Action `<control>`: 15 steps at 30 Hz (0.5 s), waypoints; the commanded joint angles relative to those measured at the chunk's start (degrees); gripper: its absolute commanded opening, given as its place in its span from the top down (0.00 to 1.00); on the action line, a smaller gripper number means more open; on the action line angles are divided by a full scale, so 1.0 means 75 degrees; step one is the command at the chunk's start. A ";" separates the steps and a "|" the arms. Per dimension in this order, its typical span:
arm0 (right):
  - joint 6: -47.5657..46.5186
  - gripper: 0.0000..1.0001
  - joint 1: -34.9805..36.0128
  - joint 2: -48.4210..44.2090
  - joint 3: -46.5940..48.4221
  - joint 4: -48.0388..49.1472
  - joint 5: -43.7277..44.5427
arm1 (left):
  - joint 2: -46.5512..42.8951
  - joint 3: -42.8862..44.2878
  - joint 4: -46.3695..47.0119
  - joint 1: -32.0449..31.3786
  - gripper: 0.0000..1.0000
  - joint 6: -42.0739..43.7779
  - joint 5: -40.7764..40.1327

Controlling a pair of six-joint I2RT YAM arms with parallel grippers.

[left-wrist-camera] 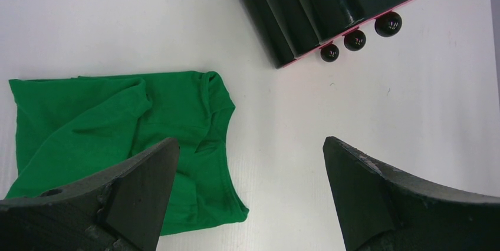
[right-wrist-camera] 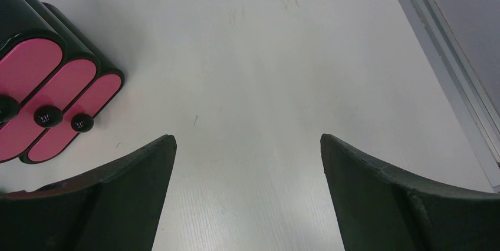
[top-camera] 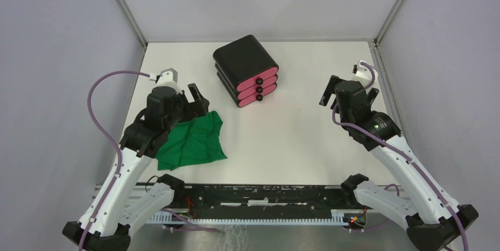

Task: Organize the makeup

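No makeup item shows in any view: the sponges, pad, puff, tube and compact are all hidden or out of view. My left gripper (top-camera: 198, 96) is open and empty above the table, at the far edge of the green cloth (top-camera: 192, 141); in the left wrist view its jaws (left-wrist-camera: 249, 145) stand wide apart over the cloth's corner (left-wrist-camera: 124, 127) and bare table. My right gripper (top-camera: 330, 93) is open and empty over bare table at the right; its jaws (right-wrist-camera: 247, 142) stand wide apart.
A black box with three shut pink drawers (top-camera: 247, 69) stands at the middle back; it also shows in the left wrist view (left-wrist-camera: 336, 3) and the right wrist view (right-wrist-camera: 44, 80). A metal frame rail (right-wrist-camera: 448, 68) borders the table's right edge.
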 commanded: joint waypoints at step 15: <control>0.0351 0.00 0.0006 0.0043 -0.0033 0.0269 -0.0204 | 0.0036 0.0214 0.0101 -0.0021 0.01 -0.0099 -0.0328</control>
